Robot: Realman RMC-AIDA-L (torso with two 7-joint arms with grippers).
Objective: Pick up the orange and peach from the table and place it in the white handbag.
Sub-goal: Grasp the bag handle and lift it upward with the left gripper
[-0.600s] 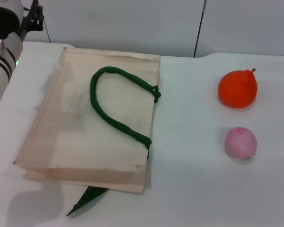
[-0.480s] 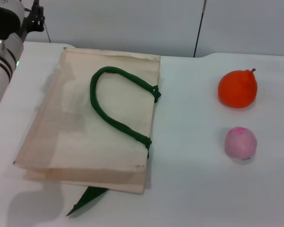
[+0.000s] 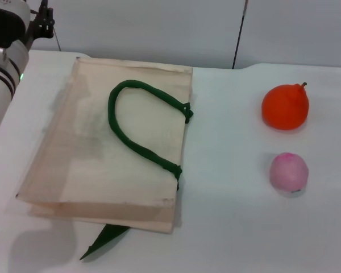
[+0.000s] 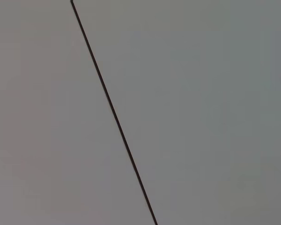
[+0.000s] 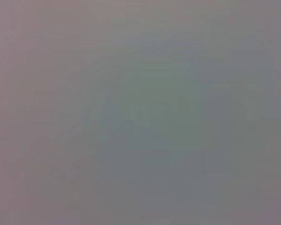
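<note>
Two fruits sit on the right half of the white table, nothing touching them yet. From the middle of the table, the orange is out at about 2 o'clock and the peach at about 4 o'clock, apart from each other with bare table between them. My guess is they're spaced like that so a gripper can drop on either one without bumping the other.

The white handbag lies flat over at 9 o'clock, one green handle looped on top and a strip of green poking out from under its near edge. Lying flat means the mouth isn't really open, so I'd say somebody has to lift or spread it before any fruit goes in.

Only a bit of the left arm shows, way up at 10 o'clock past the bag's far corner. Its fingers aren't visible, so I can't tell if they're open or closed, and the right gripper isn't in sight at all. Both wrist cameras show just blank wall.

Room-wise there's a wide clear lane between bag and fruits. The peach sits closer to the right edge, so I'd watch for it rolling off.
</note>
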